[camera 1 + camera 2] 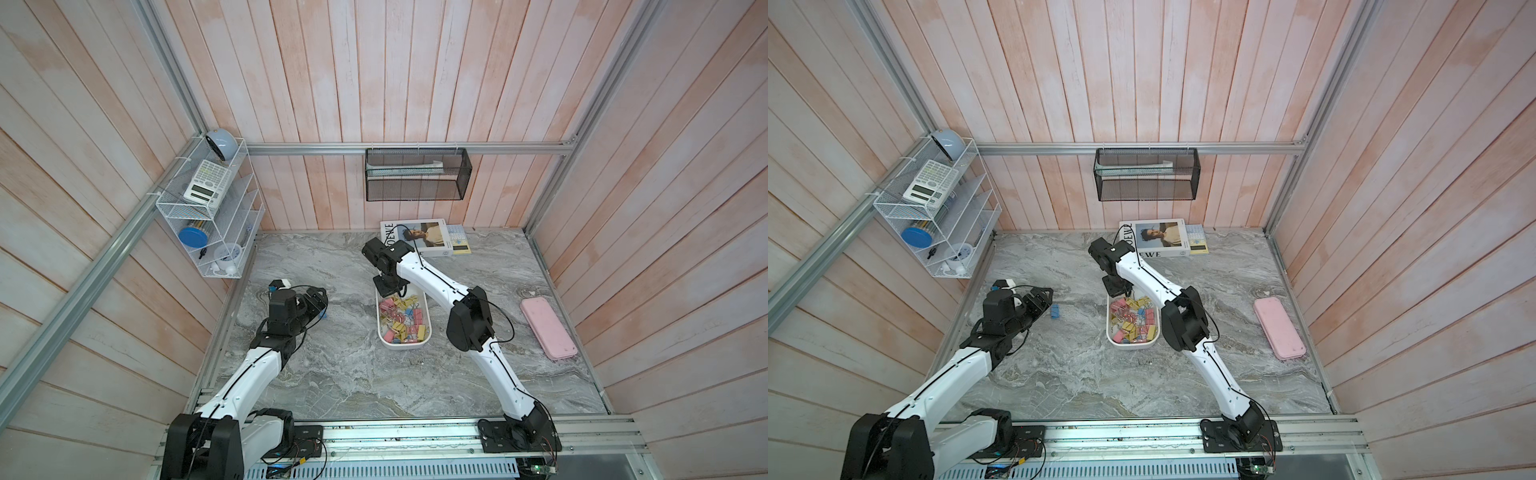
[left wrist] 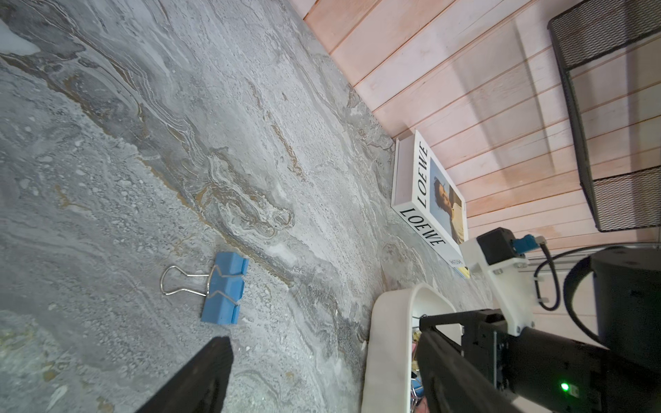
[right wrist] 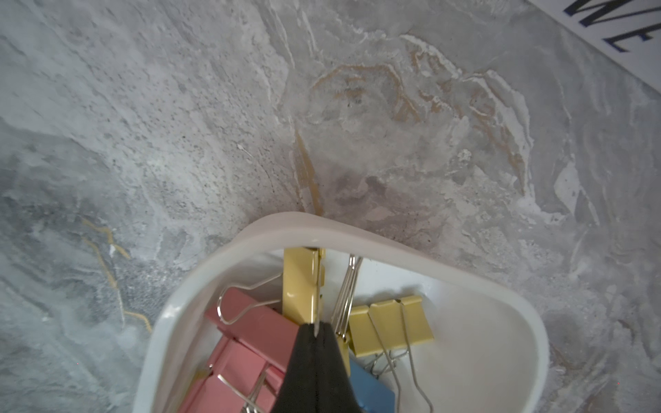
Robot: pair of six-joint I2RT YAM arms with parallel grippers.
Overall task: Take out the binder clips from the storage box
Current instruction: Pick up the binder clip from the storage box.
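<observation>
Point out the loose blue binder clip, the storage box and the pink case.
blue binder clip (image 2: 224,289), left wrist view, blue body.
storage box (image 1: 405,344), in a top view, near rim.
pink case (image 1: 548,328), in a top view, lid centre.

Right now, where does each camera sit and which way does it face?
Top views: above the base rail, looking down on the table; left arm, right arm, left gripper and right gripper show.
Left wrist: on the left arm, looking along the table at a blue clip; one finger shows.
Right wrist: on the right arm, looking down into the box; shut right gripper at a yellow clip.
Shared: box and book show in every view.
</observation>
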